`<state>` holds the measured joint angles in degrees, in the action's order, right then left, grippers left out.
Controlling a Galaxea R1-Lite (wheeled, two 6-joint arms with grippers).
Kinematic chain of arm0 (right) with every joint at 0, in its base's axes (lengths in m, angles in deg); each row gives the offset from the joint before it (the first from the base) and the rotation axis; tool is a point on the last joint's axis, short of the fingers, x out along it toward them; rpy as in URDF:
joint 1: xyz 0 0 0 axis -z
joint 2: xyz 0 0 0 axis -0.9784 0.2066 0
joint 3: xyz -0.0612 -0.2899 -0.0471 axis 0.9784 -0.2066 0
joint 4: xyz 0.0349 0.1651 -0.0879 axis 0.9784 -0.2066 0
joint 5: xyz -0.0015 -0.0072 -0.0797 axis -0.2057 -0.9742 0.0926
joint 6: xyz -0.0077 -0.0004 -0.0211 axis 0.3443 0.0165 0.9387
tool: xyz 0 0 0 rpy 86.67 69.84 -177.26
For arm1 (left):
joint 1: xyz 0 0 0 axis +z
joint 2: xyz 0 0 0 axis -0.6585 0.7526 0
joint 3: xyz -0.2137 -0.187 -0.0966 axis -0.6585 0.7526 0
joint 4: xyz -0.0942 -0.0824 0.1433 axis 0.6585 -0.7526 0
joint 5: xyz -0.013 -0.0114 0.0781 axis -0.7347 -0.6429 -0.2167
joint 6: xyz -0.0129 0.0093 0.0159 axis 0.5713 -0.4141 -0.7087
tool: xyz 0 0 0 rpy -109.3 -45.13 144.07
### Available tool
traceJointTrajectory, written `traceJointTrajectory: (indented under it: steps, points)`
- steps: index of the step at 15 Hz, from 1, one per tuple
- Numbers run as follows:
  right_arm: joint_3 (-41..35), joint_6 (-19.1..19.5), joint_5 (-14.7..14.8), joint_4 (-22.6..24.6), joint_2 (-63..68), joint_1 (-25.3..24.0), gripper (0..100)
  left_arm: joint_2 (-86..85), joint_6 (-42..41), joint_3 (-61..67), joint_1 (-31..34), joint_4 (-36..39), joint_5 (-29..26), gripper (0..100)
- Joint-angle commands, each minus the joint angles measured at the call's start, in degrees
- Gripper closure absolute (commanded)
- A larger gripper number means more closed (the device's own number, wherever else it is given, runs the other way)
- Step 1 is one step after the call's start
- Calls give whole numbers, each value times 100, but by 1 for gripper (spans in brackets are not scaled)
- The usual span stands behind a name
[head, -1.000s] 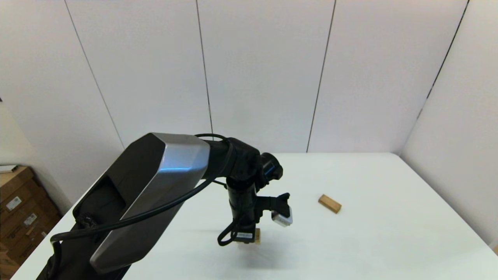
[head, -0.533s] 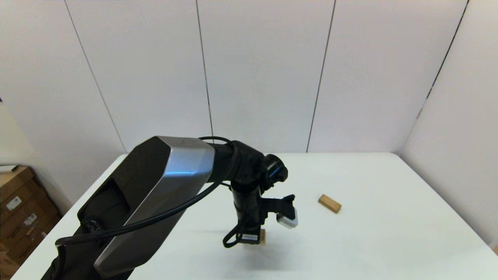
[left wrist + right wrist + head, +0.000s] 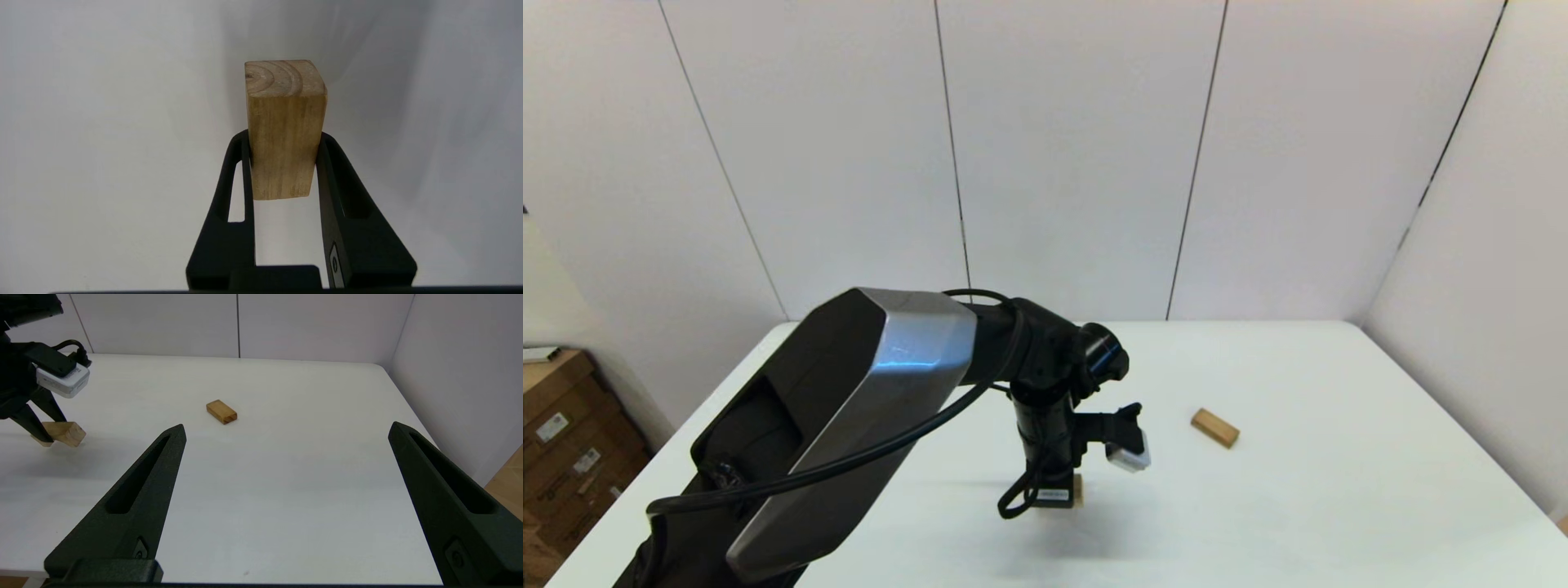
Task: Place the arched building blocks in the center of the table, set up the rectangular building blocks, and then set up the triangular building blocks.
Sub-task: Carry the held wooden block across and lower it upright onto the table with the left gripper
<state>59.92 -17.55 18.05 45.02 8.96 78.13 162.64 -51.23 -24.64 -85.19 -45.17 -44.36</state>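
Observation:
My left gripper (image 3: pixel 1063 495) points down over the middle of the table (image 3: pixel 1298 506) and is shut on a light wooden block, the arched building block (image 3: pixel 284 122). A sliver of this block (image 3: pixel 1077 488) shows beside the wrist in the head view. In the right wrist view it (image 3: pixel 65 433) sits low over the surface, slightly tilted; I cannot tell if it touches. The rectangular building block (image 3: pixel 1215 428) lies flat to the right, also seen from the right wrist (image 3: pixel 221 411). The triangular building block is out of view. My right gripper (image 3: pixel 287 428) hangs open near the table's front edge.
The left arm's large grey and black link (image 3: pixel 849 425) covers the left part of the table. Cardboard boxes (image 3: pixel 564 441) stand on the floor to the left. White wall panels close in the table at the back and right.
The left arm has shifted a little to the right with the block held in its gripper. The rectangular block has not moved.

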Motion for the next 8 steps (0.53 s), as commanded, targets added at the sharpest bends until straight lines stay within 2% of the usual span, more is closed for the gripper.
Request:
traceJointTrajectory:
  steps: [1, 5, 8]
  points:
    - [0, 4, -7, 2, -1, 4, 0, 73, -2, -11, -20, -2, 20, 100]
    - [0, 4, -7, 2, -1, -5, 0, 73, -11, -3, -20, 33, 55, 100]
    - [0, 4, -7, 2, -1, 4, 0, 56, -11, -3, -38, 25, 371, 100]
